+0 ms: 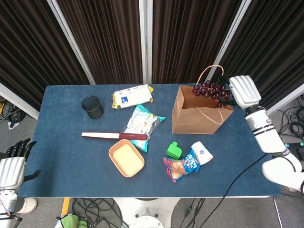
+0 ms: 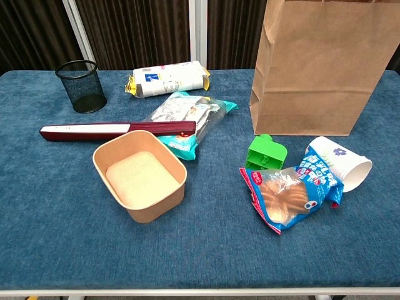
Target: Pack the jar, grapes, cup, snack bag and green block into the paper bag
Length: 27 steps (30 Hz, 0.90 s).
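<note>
In the head view the right hand point(image 1: 243, 91) sits at the upper right of the frame, fingers closed on the grapes point(image 1: 209, 90). The bunch stretches leftward from the hand, its long axis roughly horizontal and its tip pointing toward frame left, hanging over the open mouth of the paper bag point(image 1: 199, 114). The bag stands upright right of centre, its handle loop arching up behind the grapes.

Below the bag, near the lower middle of the frame, the cup point(image 1: 203, 152) lies on its side, mouth toward the lower right in the chest view, touching the snack bag point(image 1: 181, 166); that bag's long axis runs diagonally from lower left to upper right. The green block point(image 1: 174, 150) sits just left of the cup.

The left hand point(image 1: 12, 164) rests at the lower left edge, off the table point(image 1: 61, 156), holding nothing, fingers loosely apart.
</note>
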Tool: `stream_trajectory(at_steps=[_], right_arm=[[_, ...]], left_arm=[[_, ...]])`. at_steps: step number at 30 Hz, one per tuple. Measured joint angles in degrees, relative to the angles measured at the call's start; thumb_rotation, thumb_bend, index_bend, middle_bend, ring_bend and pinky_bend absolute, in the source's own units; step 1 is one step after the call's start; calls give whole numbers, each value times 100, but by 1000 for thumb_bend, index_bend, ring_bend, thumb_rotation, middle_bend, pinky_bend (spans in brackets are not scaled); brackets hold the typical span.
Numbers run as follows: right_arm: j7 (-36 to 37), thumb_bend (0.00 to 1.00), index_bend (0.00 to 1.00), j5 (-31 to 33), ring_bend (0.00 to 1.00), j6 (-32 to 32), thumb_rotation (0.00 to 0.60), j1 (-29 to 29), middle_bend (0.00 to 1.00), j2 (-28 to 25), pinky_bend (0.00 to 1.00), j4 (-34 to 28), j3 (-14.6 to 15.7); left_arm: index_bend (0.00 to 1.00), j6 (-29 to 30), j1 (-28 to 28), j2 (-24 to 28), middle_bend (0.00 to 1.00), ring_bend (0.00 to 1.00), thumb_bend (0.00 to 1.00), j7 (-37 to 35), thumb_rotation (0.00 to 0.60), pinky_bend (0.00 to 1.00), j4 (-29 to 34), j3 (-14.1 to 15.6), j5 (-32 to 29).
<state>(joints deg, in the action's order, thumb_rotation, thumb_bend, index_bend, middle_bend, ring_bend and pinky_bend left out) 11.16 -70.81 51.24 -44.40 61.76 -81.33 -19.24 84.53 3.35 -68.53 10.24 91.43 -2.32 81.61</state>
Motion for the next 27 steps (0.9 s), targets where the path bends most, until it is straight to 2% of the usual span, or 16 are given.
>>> stream_trajectory(at_steps=[2, 6, 8, 10, 12, 14, 18, 21, 24, 27], right_arm=[[-203, 458, 524, 57, 328, -106, 600, -82, 460, 88, 525, 66, 31], [-564, 394, 301, 128, 191, -331, 600, -182, 341, 174, 386, 93, 186], [-654, 263, 112, 181, 55, -435, 600, -194, 192, 152, 240, 50, 241], [-747, 167, 15, 276, 2, -527, 600, -203, 92, 88, 137, -40, 279], [-798, 95, 0, 360, 0, -551, 600, -199, 37, 23, 86, -121, 288], [-800, 57, 0, 376, 0, -500, 600, -179, 20, 5, 81, -147, 277], [-593, 42, 0, 293, 0, -177, 600, -47, 30, -69, 81, -274, 206], [-241, 42, 0, 78, 0, 218, 600, 171, 106, -189, 96, -465, 175], [244, 43, 39, -310, 21, 787, 600, 511, 193, -335, 184, -659, 203], [784, 42, 120, -834, 89, 1453, 600, 986, 258, -514, 274, -817, 341]], left_arm=[[208, 7, -5, -7, 197, 135, 66, -3, 600, 183, -8, 1, -1], [208, 14, -18, -14, 197, 135, 66, -14, 600, 183, -24, 7, -7], [208, 4, -15, -18, 197, 135, 66, -12, 600, 183, -31, 7, -13], [208, -7, -4, -20, 197, 135, 67, -9, 600, 183, -34, 4, -9], [208, -12, 12, -22, 197, 135, 66, 0, 600, 183, -33, -3, 6], [209, -12, 22, -24, 197, 135, 66, 7, 600, 183, -30, -8, 20], [208, 1, 29, -20, 198, 135, 66, 21, 600, 183, -17, -17, 29], [209, 1, 31, -16, 197, 135, 68, 25, 600, 183, -12, -17, 29], [208, -4, 37, -15, 197, 135, 66, 23, 600, 183, -13, -21, 26], [208, -11, 53, -14, 198, 135, 67, 20, 600, 183, -17, -27, 41]])
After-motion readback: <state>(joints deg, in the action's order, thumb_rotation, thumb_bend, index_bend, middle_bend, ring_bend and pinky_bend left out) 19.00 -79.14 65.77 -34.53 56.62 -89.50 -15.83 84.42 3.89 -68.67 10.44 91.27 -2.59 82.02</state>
